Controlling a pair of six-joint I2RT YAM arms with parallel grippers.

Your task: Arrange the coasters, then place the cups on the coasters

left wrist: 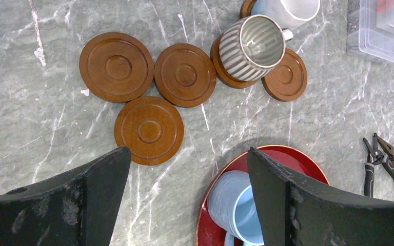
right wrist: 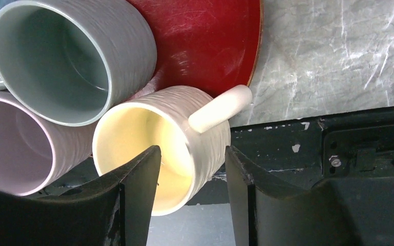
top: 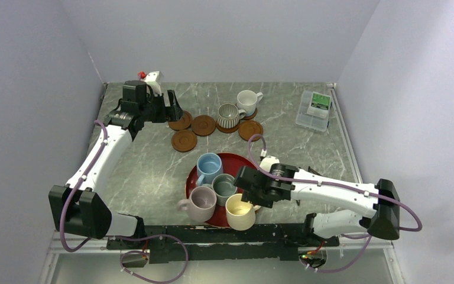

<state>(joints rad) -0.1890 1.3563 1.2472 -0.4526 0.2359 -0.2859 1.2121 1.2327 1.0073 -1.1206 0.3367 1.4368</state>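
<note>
Top: the left gripper (top: 174,112) hovers by the bare coasters (top: 184,140). The right gripper (top: 243,188) is at the cream cup (top: 239,211) on the tray (top: 234,163).
Left wrist: jaws wide, empty.
Right wrist: jaws part-open astride that cup's wall, not clamping it.

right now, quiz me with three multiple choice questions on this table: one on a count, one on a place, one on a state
1. How many mugs are on the tray?
a) two
b) four
c) six

2. The ribbed mug stands
a) on the tray
b) on bare table
c) on a coaster

3. The left pincer is
a) open and empty
b) shut on a coaster
c) shut on the tray

Key:
1 b: blue, green, lilac and cream ones sit on it.
2 c: a brown rim shows beneath it.
3 a: its jaws stand wide with nothing between them.
</note>
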